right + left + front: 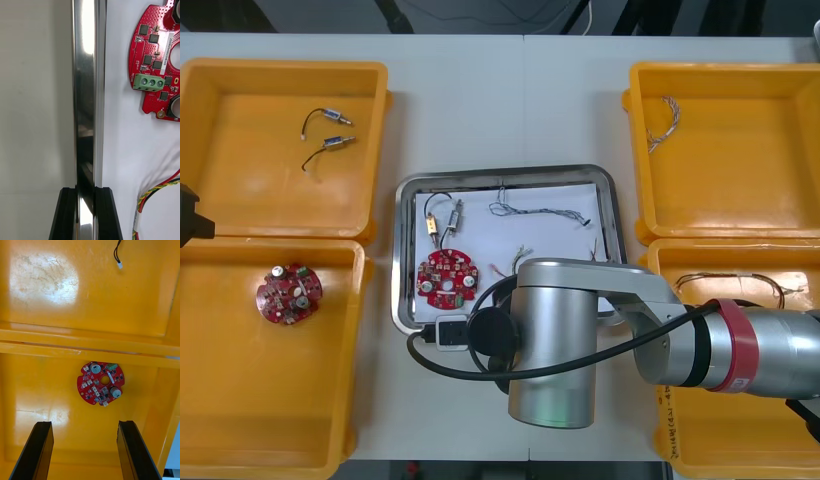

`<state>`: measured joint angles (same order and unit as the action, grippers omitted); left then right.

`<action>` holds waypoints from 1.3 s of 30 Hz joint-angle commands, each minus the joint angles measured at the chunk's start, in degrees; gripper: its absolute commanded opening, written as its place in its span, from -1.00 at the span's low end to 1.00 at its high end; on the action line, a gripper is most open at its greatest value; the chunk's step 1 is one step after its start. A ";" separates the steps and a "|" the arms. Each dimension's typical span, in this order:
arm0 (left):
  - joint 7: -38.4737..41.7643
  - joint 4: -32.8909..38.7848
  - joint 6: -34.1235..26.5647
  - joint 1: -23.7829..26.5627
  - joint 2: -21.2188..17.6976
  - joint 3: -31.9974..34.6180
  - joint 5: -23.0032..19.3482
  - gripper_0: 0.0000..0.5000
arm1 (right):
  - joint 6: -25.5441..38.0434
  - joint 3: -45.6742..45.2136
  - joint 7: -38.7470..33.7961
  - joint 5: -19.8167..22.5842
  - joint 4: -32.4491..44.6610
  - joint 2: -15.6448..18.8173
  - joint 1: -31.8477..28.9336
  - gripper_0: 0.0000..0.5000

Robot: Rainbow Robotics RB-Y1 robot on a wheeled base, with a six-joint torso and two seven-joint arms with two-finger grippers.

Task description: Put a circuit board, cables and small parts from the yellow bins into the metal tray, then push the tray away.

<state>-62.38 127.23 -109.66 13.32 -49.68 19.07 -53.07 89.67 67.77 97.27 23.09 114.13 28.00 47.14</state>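
The metal tray (pixel 408 300), white inside, lies at the table's middle. It holds a red circuit board (pixel 447 277), two small metal parts (pixel 453 218) on black cables, a twisted blue and white cable (pixel 535 210) and a red and yellow cable (pixel 150 197). My right arm (pixel 560 340) covers the tray's near edge. My right gripper (pixel 86 210) is shut on the tray's shiny rim (pixel 86 93), beside the board (pixel 157 63). My left gripper (pixel 84 423) stands open above a second circuit board (pixel 101 383) in the near left bin.
Yellow bins stand two at each side. The far left bin (pixel 280 70) holds two small metal parts (pixel 332 130) with black cables. The near left bin (pixel 240 400) holds a circuit board (pixel 288 293). Cables lie in the far right bin (pixel 665 120) and near right bin (pixel 740 283).
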 commanded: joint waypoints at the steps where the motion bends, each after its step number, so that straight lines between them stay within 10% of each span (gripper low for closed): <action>1: -6.61 1.53 -0.34 -1.27 -1.64 1.84 -0.28 1.00 | -1.51 0.25 -2.79 -1.47 -1.19 0.92 3.04 -0.85; 39: -6.61 1.53 -0.34 -1.27 -1.64 1.84 -0.28 1.00 | -13.29 0.17 -2.79 -2.26 -17.45 0.92 16.14 -0.93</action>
<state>-62.39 127.25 -109.66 13.31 -49.68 19.08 -53.07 78.17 67.77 97.23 21.58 97.67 28.02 59.63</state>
